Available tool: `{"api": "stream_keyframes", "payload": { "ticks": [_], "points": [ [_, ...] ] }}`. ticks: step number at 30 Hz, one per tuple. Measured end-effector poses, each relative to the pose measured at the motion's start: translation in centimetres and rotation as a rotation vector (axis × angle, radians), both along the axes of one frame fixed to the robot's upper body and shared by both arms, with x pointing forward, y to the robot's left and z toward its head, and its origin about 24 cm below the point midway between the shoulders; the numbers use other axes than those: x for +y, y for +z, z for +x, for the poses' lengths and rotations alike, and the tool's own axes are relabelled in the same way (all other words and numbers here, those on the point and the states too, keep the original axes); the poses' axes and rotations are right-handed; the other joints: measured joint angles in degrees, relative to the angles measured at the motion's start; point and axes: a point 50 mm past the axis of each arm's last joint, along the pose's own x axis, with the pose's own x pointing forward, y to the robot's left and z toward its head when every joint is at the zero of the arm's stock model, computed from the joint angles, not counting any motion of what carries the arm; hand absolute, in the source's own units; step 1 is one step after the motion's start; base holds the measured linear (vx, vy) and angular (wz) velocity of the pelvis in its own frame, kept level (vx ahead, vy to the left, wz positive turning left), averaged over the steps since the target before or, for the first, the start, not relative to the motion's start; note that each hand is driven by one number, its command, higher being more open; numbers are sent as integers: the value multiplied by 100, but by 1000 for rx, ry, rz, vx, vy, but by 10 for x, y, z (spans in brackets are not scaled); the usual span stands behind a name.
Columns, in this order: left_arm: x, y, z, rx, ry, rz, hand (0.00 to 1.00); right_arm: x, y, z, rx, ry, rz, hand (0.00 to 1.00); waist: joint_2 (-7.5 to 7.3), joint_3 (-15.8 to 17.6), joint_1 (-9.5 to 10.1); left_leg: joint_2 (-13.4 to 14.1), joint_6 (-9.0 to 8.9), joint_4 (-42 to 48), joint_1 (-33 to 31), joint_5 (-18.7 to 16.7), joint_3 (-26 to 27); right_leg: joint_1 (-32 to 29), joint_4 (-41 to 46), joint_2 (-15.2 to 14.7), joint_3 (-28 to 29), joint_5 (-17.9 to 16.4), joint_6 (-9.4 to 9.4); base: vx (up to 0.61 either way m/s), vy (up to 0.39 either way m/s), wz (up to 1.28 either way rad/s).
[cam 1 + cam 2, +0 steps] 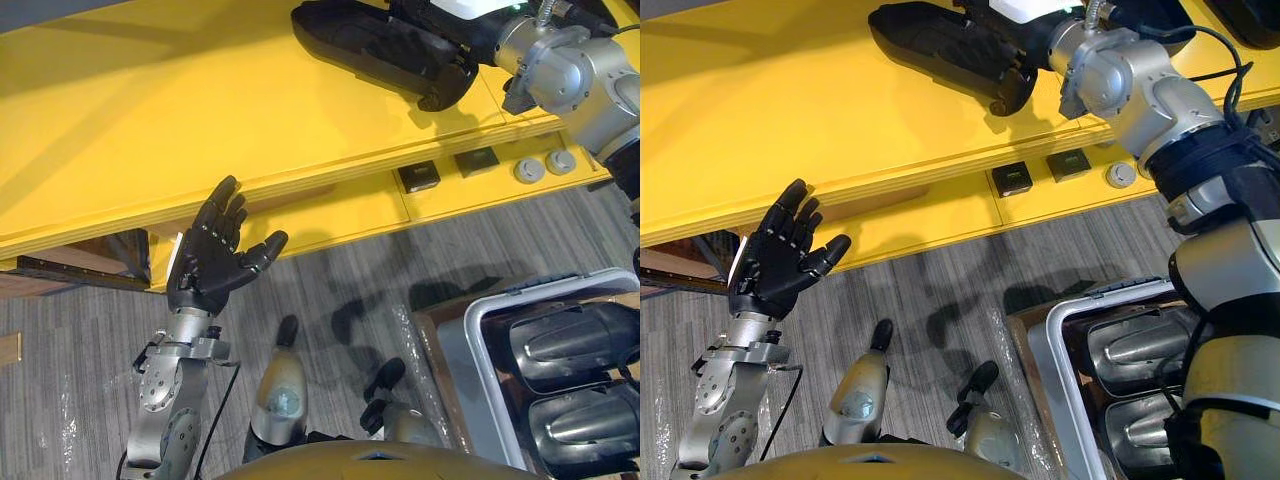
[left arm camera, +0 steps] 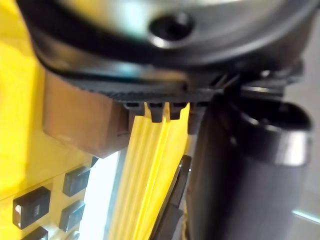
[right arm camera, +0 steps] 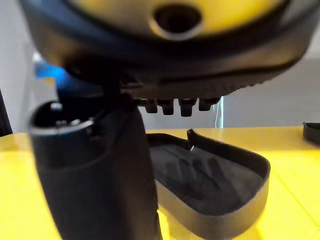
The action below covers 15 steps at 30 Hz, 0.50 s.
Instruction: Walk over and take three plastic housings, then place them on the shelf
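- The black plastic housing [image 1: 375,45] lies on the top board of the yellow shelf [image 1: 150,110], hollow side up.
- The right hand [image 3: 100,180] is over the shelf at one end of the housing. Its fingers [image 3: 180,106] are straight and point out over the hollow, and its thumb points down below them.
- This hand is wide and grips nothing. The housing lies just past its fingertips, and I cannot tell whether the thumb touches the housing's near end.
- The hollow of the housing holds no fingers.
- The left hand [image 1: 205,265] is raised with its palm spread and its fingers straight and apart. It holds nothing, and its fingertips are near the front edge of the shelf.
- The housing is well apart from the left hand, across the board toward the right arm.
- Below the right arm, a grey bin [image 1: 480,340] stands on the carpet floor [image 1: 330,300], with two more housings [image 1: 565,345] lying side by side in it.
- On the lower ledge of the shelf, under the right hand, sit two small dark blocks [image 1: 418,177] and two round grey pieces [image 1: 529,170].
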Motion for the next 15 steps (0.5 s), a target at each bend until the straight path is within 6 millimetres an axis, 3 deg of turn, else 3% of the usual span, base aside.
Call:
{"api": "stream_keyframes", "payload": {
  "ticks": [4, 5, 9, 15],
  "points": [
    [0, 0, 0, -2, -2, 1, 100, -13, -3, 4, 45, -83, 28, 100, 0, 0, 47, -4, 0, 9, -19, 0, -24, -2, 1, 0, -12, 0, 0, -6, 4, 2],
    [0, 1, 0, -3, -3, 1, 100, -19, -4, 6, 52, -111, 52, 0, 0, 0, 52, -9, 0, 24, -62, 1, -50, -18, 3, 0, -26, 0, 0, -25, 16, 7],
    [0, 2, 2, -9, -3, 1, 100, -33, -11, 11, 98, -214, 74, 0, 0, 1, 69, -18, 1, 53, -123, 1, -89, -46, 7, -1, -51, -1, -1, -12, 13, 4],
    [0, 2, 1, -12, 0, 1, 100, -34, -13, 14, 80, -250, 61, 0, 1, 1, 58, -20, 1, 77, -157, 1, -118, -57, 12, 2, -76, -9, -11, -1, 3, 1]
  ]
}}
